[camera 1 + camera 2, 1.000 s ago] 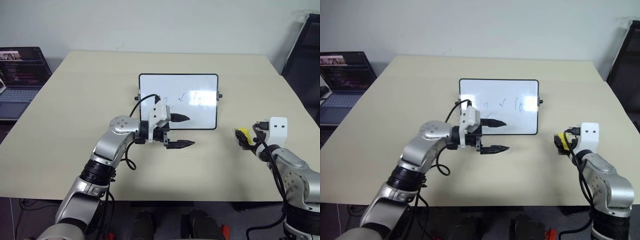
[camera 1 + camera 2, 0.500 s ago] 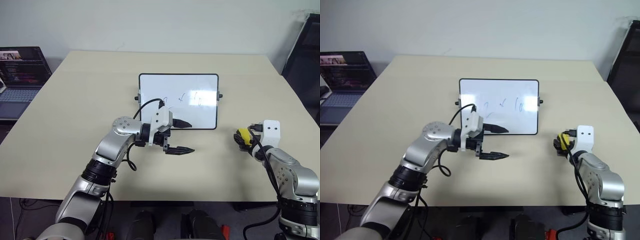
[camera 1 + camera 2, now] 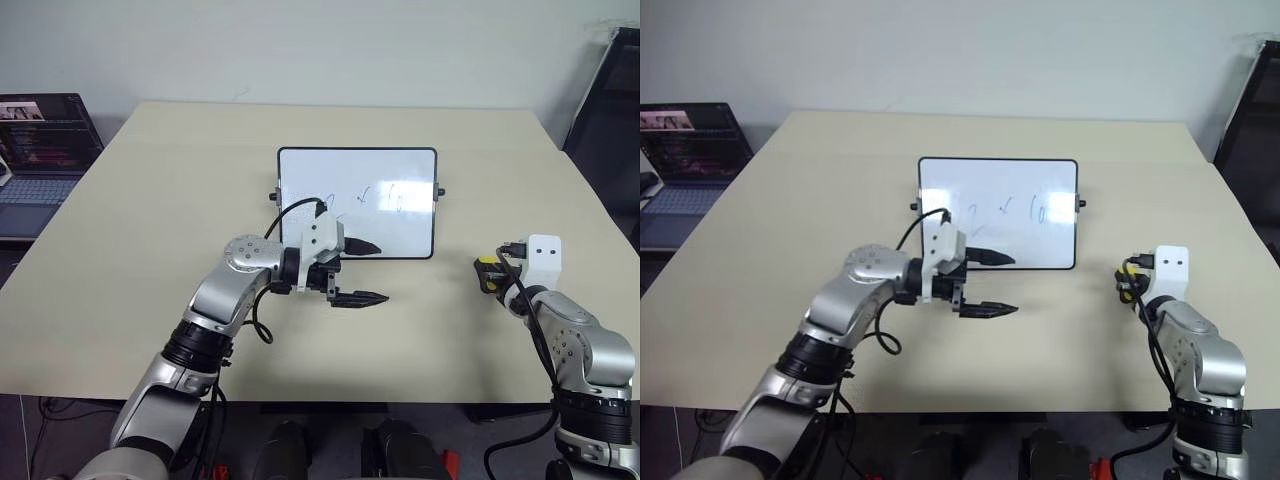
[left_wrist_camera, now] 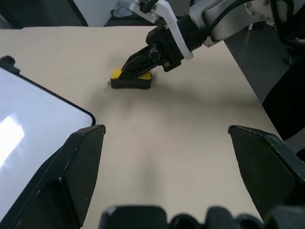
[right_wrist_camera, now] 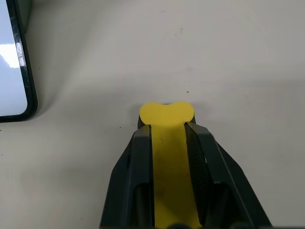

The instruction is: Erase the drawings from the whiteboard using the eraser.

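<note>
I've got my right hand (image 5: 167,143) clamped on the eraser (image 5: 167,117), which sits on the table (image 3: 150,220) beside the whiteboard (image 3: 400,235), my left hand (image 3: 362,272) apart, and the drawings (image 3: 378,198) unwiped.

Your right gripper (image 5: 167,143) sits low at your right, its fingers clamped on the eraser (image 5: 167,117). Your left gripper (image 3: 362,272) reaches across toward the right, jaws spread wide, holding nothing.
</note>
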You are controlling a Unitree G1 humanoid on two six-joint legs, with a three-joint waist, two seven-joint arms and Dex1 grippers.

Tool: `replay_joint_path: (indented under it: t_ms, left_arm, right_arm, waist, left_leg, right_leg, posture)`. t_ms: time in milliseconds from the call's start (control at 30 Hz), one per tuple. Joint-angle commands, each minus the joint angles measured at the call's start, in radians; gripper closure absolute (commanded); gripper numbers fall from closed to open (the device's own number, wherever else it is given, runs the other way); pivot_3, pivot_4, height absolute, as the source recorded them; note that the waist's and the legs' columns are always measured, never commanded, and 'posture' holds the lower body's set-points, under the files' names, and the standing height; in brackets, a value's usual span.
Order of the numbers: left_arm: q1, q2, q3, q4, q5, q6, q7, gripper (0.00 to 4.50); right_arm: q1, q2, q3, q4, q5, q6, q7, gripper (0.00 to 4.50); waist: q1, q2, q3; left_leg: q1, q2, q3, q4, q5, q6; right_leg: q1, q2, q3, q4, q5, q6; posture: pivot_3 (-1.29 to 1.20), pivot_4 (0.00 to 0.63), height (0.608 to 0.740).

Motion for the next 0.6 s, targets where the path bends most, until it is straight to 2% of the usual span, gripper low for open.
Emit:
replay_joint_path:
  t_ms: [33, 233, 333, 433, 600]
  left_arm:
    - [0.014, 0.004, 0.031, -0.062, -0.023, 0.021, 0.023, 0.00]
    - [0.032, 0.008, 0.042, -0.085, -0.028, 0.048, 0.056, 0.00]
    - [0.035, 0.007, 0.040, -0.095, -0.030, 0.053, 0.063, 0.00]
    - [0.035, 0.004, 0.040, -0.097, -0.029, 0.055, 0.069, 0.00]
    - [0.036, 0.006, 0.042, -0.089, -0.028, 0.046, 0.068, 0.00]
  right_arm:
    - [0.003, -0.001, -0.003, -0.016, -0.002, -0.004, 0.006, 3.87]
    - [0.007, -0.011, 0.016, -0.022, -0.017, -0.004, 0.009, 4.15]
    - [0.005, -0.001, -0.001, -0.023, -0.013, -0.028, 0.007, 4.15]
    - [0.003, -0.009, -0.002, -0.031, -0.008, -0.027, 0.016, 3.53]
    - [0.005, -0.019, 0.003, -0.056, -0.001, -0.018, 0.035, 1.78]
  waist:
    - [0.000, 0.000, 0.000]
    - [0.000, 0.000, 0.000]
    - [0.001, 0.000, 0.000]
    - [0.001, 0.000, 0.000]
    - [0.001, 0.000, 0.000]
  left_leg:
    - [0.000, 0.000, 0.000, 0.000, 0.000, 0.000]
    - [0.000, 0.000, 0.000, 0.000, 0.000, 0.000]
    - [0.000, 0.000, 0.000, 0.000, 0.000, 0.000]
    - [0.000, 0.000, 0.000, 0.000, 0.000, 0.000]
    - [0.000, 0.000, 0.000, 0.000, 0.000, 0.000]
  right_leg:
    - [0.000, 0.000, 0.000, 0.000, 0.000, 0.000]
    - [0.001, 0.000, 0.000, 0.000, 0.000, 0.000]
    - [0.001, 0.000, 0.000, 0.000, 0.000, 0.000]
    - [0.001, 0.000, 0.000, 0.000, 0.000, 0.000]
    - [0.000, 0.000, 0.000, 0.000, 0.000, 0.000]
  posture:
    - [0.00, 0.150, 0.740]
    - [0.00, 0.150, 0.740]
    - [0.00, 0.150, 0.740]
    - [0.00, 0.150, 0.740]
    - [0.00, 0.150, 0.740]
